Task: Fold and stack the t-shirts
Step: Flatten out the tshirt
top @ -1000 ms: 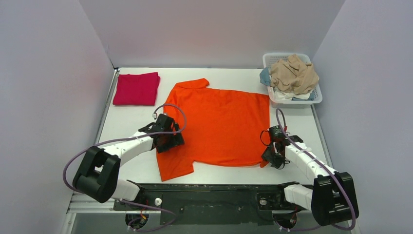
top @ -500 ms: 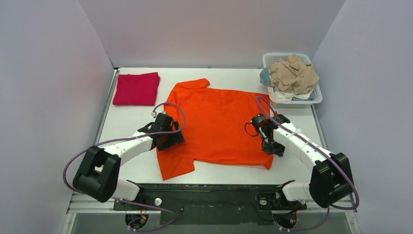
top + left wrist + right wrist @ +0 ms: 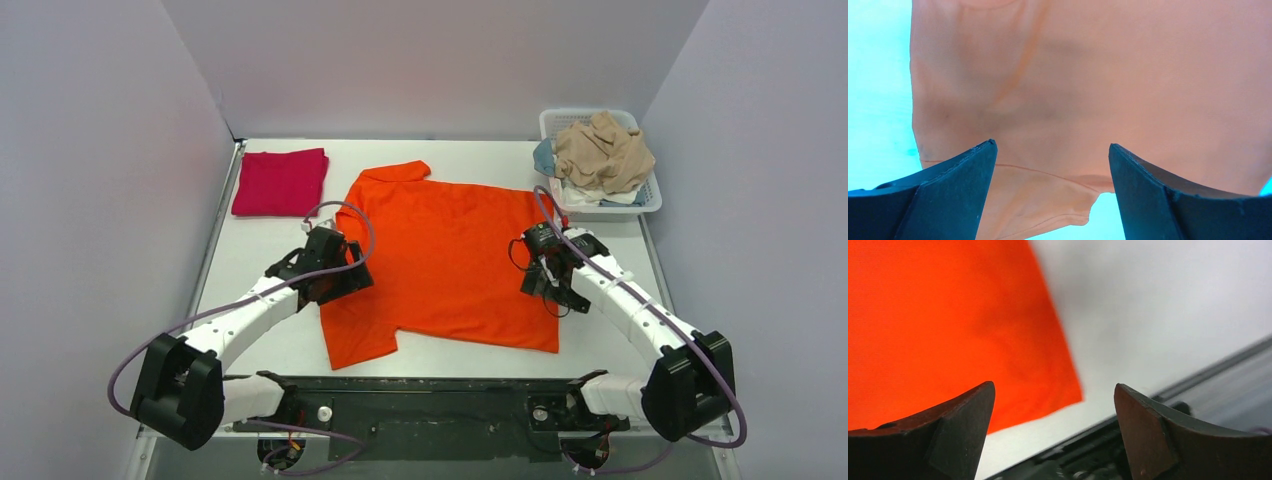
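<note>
Left end effector [image 3: 349, 284] apparently hovers over t-shirt [image 3: 450, 260].

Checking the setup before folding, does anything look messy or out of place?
Only the basket: a beige garment heaps above its rim and a blue garment hangs over its left side. The orange shirt lies flat.

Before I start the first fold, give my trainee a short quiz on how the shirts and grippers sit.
1. True or false: the orange shirt is already folded.
2. The red shirt lies: A) at the table's far left, B) on the orange shirt, C) hanging over the near edge.
3. Are the left gripper and right gripper open or shut?
Key: 1 false, it lies spread flat; 2 A; 3 both open.
</note>
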`<action>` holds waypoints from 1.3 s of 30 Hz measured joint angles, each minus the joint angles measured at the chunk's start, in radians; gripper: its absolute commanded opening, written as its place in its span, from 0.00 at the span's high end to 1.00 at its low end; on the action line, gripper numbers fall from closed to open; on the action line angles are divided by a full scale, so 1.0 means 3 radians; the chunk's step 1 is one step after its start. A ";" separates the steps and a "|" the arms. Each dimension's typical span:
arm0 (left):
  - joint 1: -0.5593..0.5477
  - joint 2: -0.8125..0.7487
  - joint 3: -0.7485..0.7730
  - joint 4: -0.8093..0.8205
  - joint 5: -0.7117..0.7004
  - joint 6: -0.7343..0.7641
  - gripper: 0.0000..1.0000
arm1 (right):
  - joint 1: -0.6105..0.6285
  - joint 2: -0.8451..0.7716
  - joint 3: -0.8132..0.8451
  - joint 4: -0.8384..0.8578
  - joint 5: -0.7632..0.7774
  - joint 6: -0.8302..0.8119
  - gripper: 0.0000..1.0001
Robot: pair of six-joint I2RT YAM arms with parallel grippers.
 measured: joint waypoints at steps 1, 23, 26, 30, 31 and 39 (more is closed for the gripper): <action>0.0000 -0.0017 0.0046 -0.0005 0.0000 0.0017 0.07 | -0.0025 0.0022 0.0005 0.0168 -0.0135 -0.0052 0.14; 0.0549 0.2707 0.2923 0.0039 -0.0053 0.0713 0.07 | -0.0371 0.2417 0.2078 0.1570 -0.1061 -0.0834 0.15; 0.0548 0.2995 0.3510 0.0003 0.0010 0.0830 0.07 | -0.0367 0.2450 0.2267 0.1748 -0.1232 -0.0882 0.15; 0.0546 0.3287 0.4133 -0.0034 0.0163 0.0927 0.07 | -0.0361 0.2471 0.2275 0.1808 -0.1378 -0.0904 0.15; 0.0546 0.3344 0.4224 -0.0038 0.0198 0.0935 0.07 | -0.0360 0.2480 0.2262 0.1808 -0.1405 -0.0904 0.15; 0.0542 0.3251 0.3236 0.0209 0.0327 0.0875 0.07 | -0.0217 0.2480 0.1719 0.1857 -0.1450 -0.0918 0.15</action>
